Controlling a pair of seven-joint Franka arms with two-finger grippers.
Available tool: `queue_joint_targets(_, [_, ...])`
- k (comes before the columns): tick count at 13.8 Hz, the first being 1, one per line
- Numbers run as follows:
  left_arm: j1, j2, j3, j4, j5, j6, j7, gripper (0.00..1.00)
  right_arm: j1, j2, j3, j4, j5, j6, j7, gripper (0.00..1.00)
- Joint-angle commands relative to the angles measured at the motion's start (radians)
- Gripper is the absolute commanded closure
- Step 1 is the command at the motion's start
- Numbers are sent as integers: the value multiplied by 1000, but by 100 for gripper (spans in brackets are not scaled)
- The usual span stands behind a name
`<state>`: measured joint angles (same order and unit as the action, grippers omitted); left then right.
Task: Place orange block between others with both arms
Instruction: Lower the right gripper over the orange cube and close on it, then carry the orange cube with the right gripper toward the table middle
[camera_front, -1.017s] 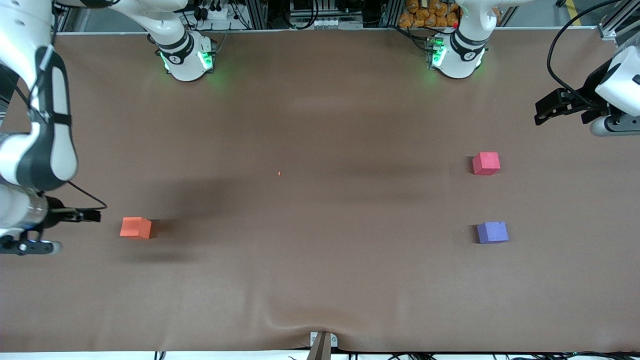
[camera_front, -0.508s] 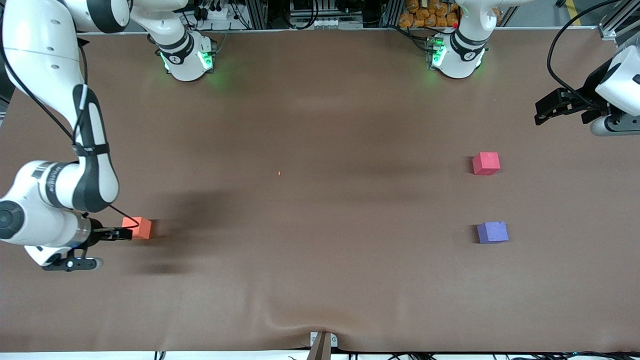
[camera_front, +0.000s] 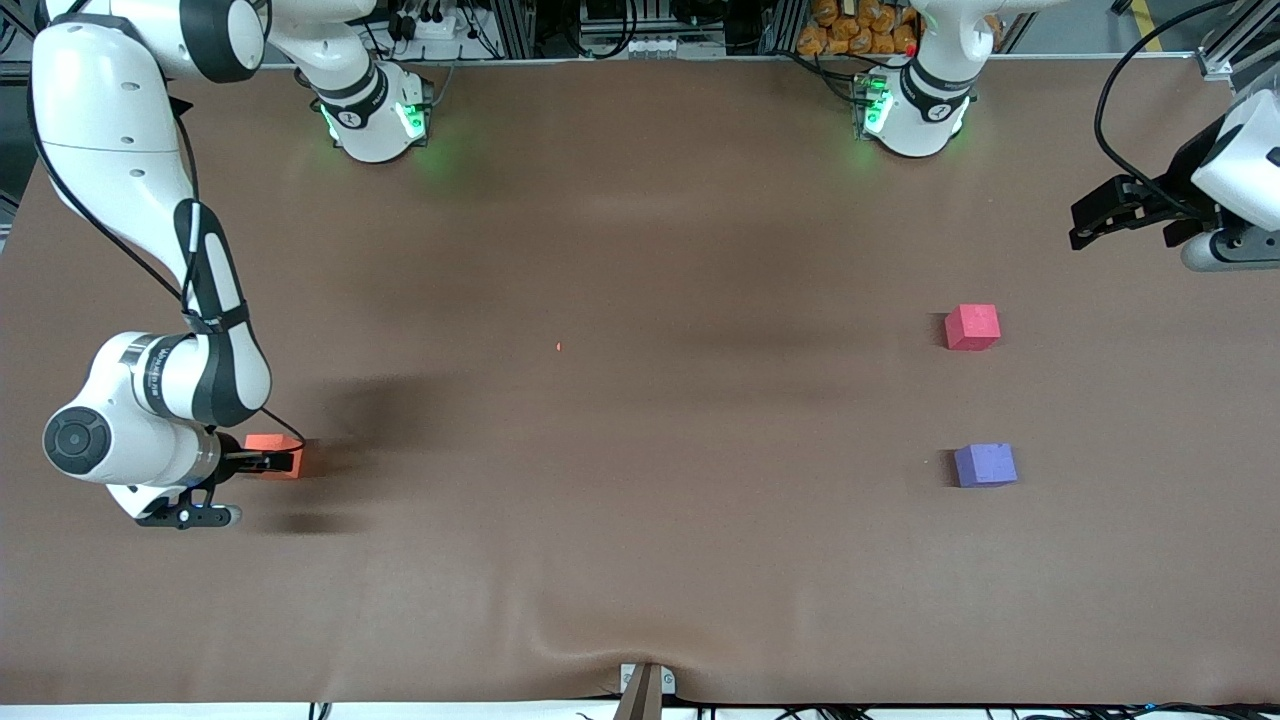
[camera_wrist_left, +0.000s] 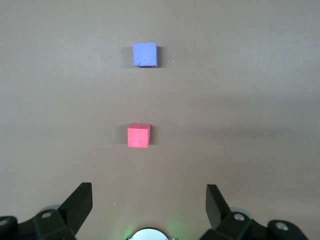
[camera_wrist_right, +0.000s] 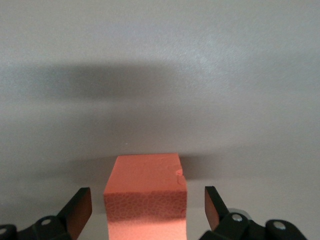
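The orange block (camera_front: 270, 443) lies toward the right arm's end of the table. My right gripper (camera_front: 278, 460) is down at it and open. In the right wrist view the orange block (camera_wrist_right: 145, 192) sits between the fingers (camera_wrist_right: 80, 207) with a gap on each side of the right gripper (camera_wrist_right: 145, 210). The red-pink cube (camera_front: 972, 327) and the purple-blue cube (camera_front: 985, 465) lie toward the left arm's end, the purple-blue one nearer the camera. My left gripper (camera_front: 1090, 225) waits open over that end. The left wrist view shows the red-pink cube (camera_wrist_left: 138, 135), the purple-blue cube (camera_wrist_left: 145, 54) and the empty left gripper (camera_wrist_left: 149, 202).
Brown cloth (camera_front: 640, 250) covers the table and bulges into a wrinkle (camera_front: 600, 640) near the front edge, above a small metal bracket (camera_front: 645, 685). A tiny orange speck (camera_front: 558, 347) lies mid-table. The two green-lit bases (camera_front: 375, 115) (camera_front: 915, 110) stand along the top edge.
The right arm has swung in from the table's end and brought its open gripper down around the orange block. The block, the other cubes and the left arm have not moved.
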<state>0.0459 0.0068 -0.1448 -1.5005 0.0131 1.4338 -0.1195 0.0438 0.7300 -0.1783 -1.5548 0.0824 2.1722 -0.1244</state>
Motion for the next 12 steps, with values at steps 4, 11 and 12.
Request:
queue_joint_targets(4, [23,-7,-2,16,-10,-21,12,0,-2,-4,2,-38,25,8,2,0])
queue_joint_targets(11, [22,-7,-10,17,-5,-21,1,0,33,-36,2,-36,23,-34,-12,100])
queue_joint_targets(12, [22,-7,-9,17,-5,-21,7,0,53,-56,2,-33,23,-64,-24,100])
